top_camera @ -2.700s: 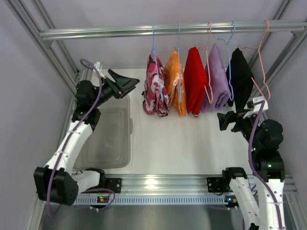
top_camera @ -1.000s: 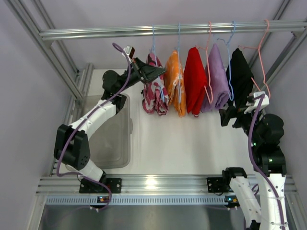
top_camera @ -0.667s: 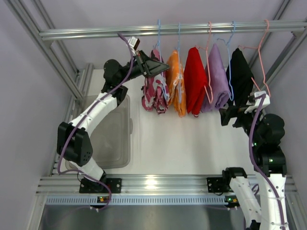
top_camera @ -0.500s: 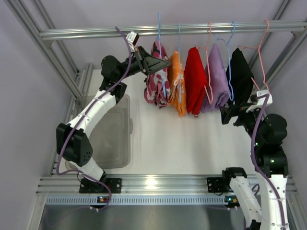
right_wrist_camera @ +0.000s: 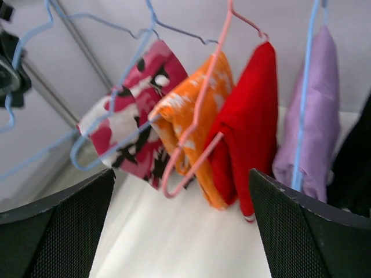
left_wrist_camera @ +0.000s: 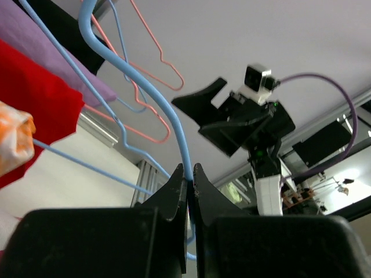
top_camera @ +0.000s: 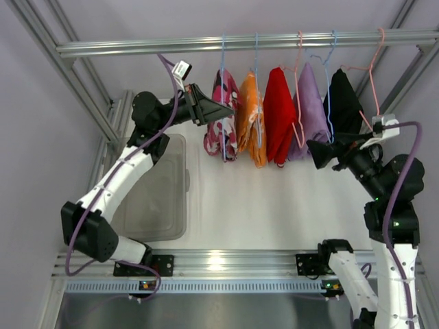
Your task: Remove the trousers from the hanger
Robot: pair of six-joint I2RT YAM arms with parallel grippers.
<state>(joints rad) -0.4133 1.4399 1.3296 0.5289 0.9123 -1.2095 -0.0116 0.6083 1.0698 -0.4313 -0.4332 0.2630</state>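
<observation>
Ahead of me a metal rail (top_camera: 137, 46) spans the frame. A red garment (top_camera: 278, 113), a lilac garment (top_camera: 312, 116) and a black garment (top_camera: 343, 110) hang from it, side by side. On my left, a clear plastic bin (top_camera: 154, 199) sits at the edge of the white table (top_camera: 260, 205).

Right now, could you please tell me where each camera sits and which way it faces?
Top external: above, behind, looking down on the silver metal rail; both arms show.
Left wrist: looks up past the left gripper, shut on the blue wire hanger.
Right wrist: faces the pink camouflage cloth trousers; open right gripper frames them.
Shared: top and right wrist show those trousers.
</observation>
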